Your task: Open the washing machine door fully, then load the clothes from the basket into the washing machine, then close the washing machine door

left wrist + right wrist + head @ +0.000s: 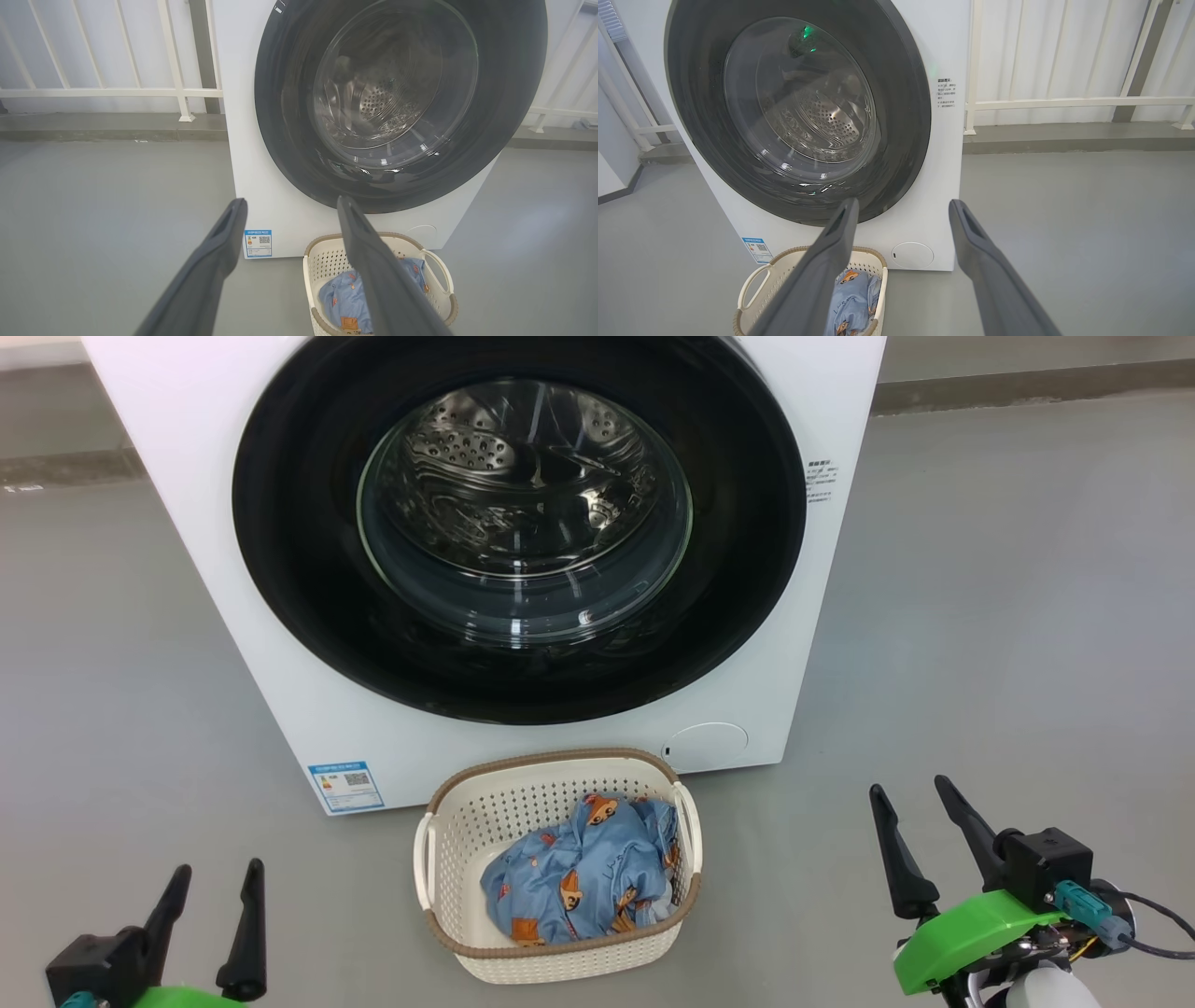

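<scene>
The white washing machine stands on the grey floor, its glossy black washing machine door lying closed against the front. The basket sits just before it, holding the clothes. The left gripper and right gripper hover on either side of the basket, fingers spread, both empty. The writing on the blue label sticker, which has a QR code, and the grey print beside the door are too small to read.

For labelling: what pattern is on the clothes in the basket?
The clothes are light blue with orange-brown cartoon animals, clearest in head view.
</scene>
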Motion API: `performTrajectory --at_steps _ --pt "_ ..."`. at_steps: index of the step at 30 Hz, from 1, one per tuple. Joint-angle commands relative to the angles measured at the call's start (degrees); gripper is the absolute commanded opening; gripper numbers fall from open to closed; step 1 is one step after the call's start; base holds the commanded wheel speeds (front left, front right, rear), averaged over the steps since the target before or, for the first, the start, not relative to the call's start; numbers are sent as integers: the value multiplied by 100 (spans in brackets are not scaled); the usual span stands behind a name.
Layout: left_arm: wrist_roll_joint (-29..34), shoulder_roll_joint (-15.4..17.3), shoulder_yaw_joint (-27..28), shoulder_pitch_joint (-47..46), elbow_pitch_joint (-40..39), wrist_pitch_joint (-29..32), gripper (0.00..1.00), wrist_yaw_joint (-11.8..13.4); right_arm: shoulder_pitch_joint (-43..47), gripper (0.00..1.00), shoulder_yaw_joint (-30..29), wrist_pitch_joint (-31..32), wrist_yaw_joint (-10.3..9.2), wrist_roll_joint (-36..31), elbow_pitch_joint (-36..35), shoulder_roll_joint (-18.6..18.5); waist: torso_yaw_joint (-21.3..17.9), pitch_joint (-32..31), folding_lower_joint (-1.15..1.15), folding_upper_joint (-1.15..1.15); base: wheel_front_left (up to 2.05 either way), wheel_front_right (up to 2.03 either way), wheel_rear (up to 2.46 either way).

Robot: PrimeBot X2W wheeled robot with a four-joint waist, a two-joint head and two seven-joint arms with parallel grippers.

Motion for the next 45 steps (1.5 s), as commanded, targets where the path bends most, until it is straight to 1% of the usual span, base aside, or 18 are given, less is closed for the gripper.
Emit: performTrajectory --at_steps 1,15,32,45 --pt "43 167 190 -288 -74 -37 100 -15 -223 100 148 -69 -6 -66 -99 17 2 0 0 0 0 0 0" --pt "-127 194 81 -287 -46 -37 100 -15 -206 100 143 -69 -6 -83 -81 10 17 -19 0 0 0 0 0" --pt "45 182 96 -336 202 -37 100 -15 -252 100 49 0 -6 -49 171 32 54 -56 0 0 0 0 0" --pt "103 184 87 -352 242 -37 100 -15 -297 100 7 44 -6 -98 127 44 56 -56 0 0 0 0 0"
